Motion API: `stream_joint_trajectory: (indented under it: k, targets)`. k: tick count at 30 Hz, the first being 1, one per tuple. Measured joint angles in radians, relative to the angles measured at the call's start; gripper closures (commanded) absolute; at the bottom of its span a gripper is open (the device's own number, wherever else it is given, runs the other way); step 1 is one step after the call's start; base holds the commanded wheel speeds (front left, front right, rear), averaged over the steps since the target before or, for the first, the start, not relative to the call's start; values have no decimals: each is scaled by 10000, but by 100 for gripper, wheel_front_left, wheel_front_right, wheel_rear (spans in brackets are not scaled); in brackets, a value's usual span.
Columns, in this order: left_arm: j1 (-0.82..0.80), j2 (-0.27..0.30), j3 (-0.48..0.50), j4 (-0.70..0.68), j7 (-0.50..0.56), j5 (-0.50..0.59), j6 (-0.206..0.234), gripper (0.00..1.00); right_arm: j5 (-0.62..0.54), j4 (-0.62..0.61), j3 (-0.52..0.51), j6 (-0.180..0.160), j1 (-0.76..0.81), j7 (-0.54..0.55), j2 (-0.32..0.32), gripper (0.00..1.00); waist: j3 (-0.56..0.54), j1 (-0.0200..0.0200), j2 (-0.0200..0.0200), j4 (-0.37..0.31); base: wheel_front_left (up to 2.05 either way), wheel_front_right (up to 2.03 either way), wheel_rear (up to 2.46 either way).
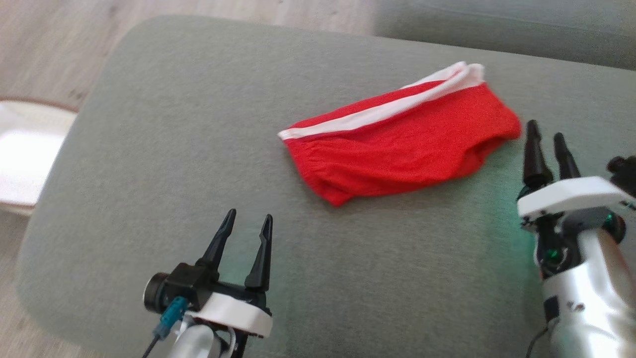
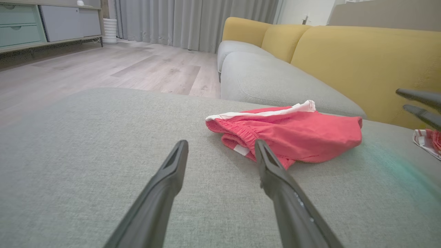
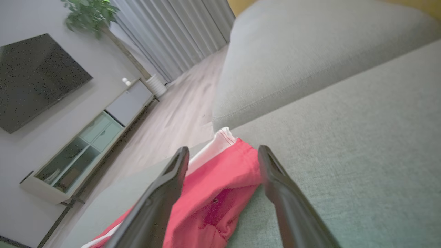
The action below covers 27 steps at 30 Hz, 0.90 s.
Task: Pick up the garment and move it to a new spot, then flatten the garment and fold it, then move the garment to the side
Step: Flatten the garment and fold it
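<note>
The garment [image 1: 397, 144] is a pair of red shorts with white side stripes, lying folded on a grey-green sofa cushion [image 1: 174, 149]. My left gripper [image 1: 247, 221] stands open above the cushion, nearer than the garment and to its left, holding nothing. My right gripper [image 1: 545, 134] is open just beside the garment's right end. In the left wrist view the garment [image 2: 293, 132] lies beyond the open left gripper [image 2: 220, 146]. The right wrist view has the garment [image 3: 213, 196] lying between and below the open right gripper [image 3: 223, 151] fingers.
A second grey cushion [image 1: 497, 25] adjoins at the back, with yellow backrests [image 2: 361, 65] behind. A piece of striped red-and-white cloth [image 2: 429, 141] lies on the cushion at the right. Wooden floor [image 1: 59, 44] and a pale object [image 1: 25, 154] lie to the left.
</note>
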Motion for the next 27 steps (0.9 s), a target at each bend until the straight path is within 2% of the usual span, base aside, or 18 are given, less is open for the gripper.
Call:
stream_joint_trajectory:
  k: [6,9,12,18,27]
  targets:
    - [-1,-27,-372,-73,0,-468,-42,0,-8,2341,-1981,0,-1172,518,59,0,227,0,0,899,0,0,0]
    - [58,-25,-322,-226,0,-932,61,0,-322,3603,-2638,0,-1651,656,77,0,242,-2,0,1249,0,0,0]
    - [66,-25,-341,-299,0,-930,142,0,-865,4560,-3106,0,-2179,715,48,0,224,-3,0,1548,0,0,0]
    - [243,-25,-368,-510,0,-930,198,0,-1266,5774,-3691,0,-3068,963,-4,0,268,-3,0,1944,0,0,0]
    - [233,-27,-717,-742,0,-1139,244,0,-1894,6690,-4155,0,-3992,1024,-487,0,640,-3,0,2176,0,0,0]
